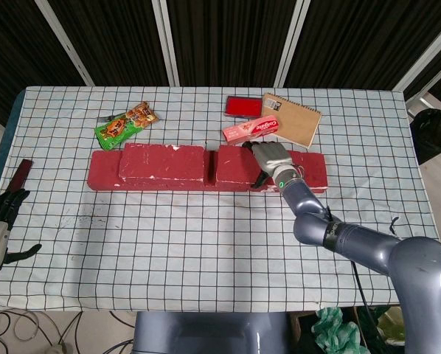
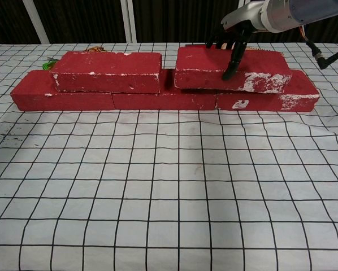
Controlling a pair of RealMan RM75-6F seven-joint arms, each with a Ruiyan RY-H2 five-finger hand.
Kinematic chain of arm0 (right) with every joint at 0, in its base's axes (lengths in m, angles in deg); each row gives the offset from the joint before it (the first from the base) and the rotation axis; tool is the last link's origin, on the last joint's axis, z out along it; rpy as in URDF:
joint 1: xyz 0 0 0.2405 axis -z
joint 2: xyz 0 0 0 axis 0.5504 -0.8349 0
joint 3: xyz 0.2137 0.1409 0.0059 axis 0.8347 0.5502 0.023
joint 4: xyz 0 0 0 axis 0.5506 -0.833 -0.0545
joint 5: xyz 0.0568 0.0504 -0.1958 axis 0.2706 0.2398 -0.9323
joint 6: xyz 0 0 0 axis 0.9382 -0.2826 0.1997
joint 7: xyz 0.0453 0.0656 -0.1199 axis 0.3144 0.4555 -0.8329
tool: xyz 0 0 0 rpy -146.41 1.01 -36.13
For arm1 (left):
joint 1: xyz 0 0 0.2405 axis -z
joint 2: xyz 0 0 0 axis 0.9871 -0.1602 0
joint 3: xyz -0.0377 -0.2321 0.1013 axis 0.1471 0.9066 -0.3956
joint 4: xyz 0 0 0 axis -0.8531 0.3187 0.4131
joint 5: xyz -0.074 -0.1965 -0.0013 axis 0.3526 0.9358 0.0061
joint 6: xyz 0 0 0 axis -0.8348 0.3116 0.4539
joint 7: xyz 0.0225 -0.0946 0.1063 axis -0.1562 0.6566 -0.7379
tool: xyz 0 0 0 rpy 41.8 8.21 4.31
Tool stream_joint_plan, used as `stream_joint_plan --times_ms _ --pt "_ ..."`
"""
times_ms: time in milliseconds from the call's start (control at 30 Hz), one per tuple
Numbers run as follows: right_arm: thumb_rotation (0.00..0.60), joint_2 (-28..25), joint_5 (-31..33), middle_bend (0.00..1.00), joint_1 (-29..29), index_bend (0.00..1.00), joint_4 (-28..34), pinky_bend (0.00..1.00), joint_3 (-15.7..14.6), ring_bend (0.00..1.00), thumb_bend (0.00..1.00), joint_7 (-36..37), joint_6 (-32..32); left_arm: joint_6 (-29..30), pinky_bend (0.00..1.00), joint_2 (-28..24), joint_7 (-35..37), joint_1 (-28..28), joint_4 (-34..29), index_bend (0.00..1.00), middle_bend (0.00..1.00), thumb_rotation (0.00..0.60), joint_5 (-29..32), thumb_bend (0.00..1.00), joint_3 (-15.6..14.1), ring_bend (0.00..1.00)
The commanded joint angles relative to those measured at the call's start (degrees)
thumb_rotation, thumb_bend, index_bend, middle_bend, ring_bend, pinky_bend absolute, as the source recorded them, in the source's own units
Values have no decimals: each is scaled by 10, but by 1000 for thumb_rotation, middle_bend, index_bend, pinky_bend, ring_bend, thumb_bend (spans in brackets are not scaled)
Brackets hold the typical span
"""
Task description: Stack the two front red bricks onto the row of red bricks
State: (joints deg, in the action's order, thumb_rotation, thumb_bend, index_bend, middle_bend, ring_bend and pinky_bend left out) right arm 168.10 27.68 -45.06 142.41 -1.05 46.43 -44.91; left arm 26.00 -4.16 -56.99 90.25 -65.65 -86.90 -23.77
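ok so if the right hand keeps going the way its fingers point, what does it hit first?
The right hand already grips the upper right brick, fingers pointing down over its front face. Straight on, the fingertips would most likely meet the bottom-row brick beneath, then the tablecloth. Depth is hard to judge here.

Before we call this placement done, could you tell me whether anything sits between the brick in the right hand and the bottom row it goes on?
Nothing visible does. The right hand grips the second brick, which already lies on the bottom row.
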Motion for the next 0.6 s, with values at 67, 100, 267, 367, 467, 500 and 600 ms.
stream_joint_plan --times_ms 67,100,267,367,467,500,600 --pt "600 9 2 313 -3 290 -8 176 -2 291 422 -3 -6 -1 0 -1 2 0 0 51 54 600 0 0 1 0" --pt "600 10 3 313 -3 290 -9 176 -2 291 422 -3 -7 -1 0 -1 2 0 -1 51 54 600 1 0 1 0" --pt "600 17 10 313 -8 290 -15 176 -7 291 422 -11 -13 -4 0 -1 3 1 -1 51 54 600 1 0 1 0" --pt "600 20 15 314 -10 290 -15 176 -5 291 422 -13 -15 -5 0 -1 3 1 -1 51 54 600 0 0 1 0" --pt "600 21 18 313 -12 290 -14 176 -3 291 422 -15 -15 -6 0 -1 4 1 -1 51 53 600 1 0 2 0" --pt "600 21 18 313 -12 290 -13 176 -3 291 422 -15 -15 -6 0 -1 5 1 -1 51 53 600 1 0 2 0" --pt "600 20 20 314 -14 290 -11 176 0 291 423 -15 -14 -6 0 -2 6 1 -1 51 53 600 0 0 2 0"
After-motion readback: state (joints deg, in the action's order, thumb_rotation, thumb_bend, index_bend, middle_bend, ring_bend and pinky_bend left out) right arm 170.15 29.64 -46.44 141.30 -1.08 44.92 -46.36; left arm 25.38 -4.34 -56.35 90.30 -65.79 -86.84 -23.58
